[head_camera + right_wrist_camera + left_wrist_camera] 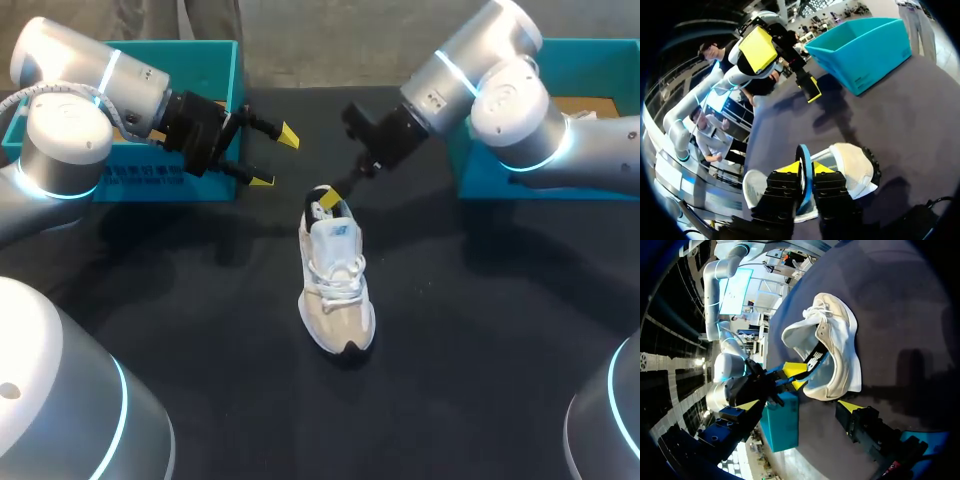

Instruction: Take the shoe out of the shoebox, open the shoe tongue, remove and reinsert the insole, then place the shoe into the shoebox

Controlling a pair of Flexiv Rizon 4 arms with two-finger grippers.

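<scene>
Closest: right gripper (pixel 805 167) at the heel of the white-and-beige mesh sneaker (pixel 335 270), jaws pinching the thin blue insole (pixel 801 150). I see the sneaker upright mid black tabletop (pixel 480 350). The left gripper (pixel 275 158) hangs beside the teal cardboard box (pixel 215 55), jaws spread, empty.

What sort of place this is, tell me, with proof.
Likely a robot lab workstation: left arm and right arm over a black table, a white sneaker standing between the left teal box and the right teal box.
</scene>
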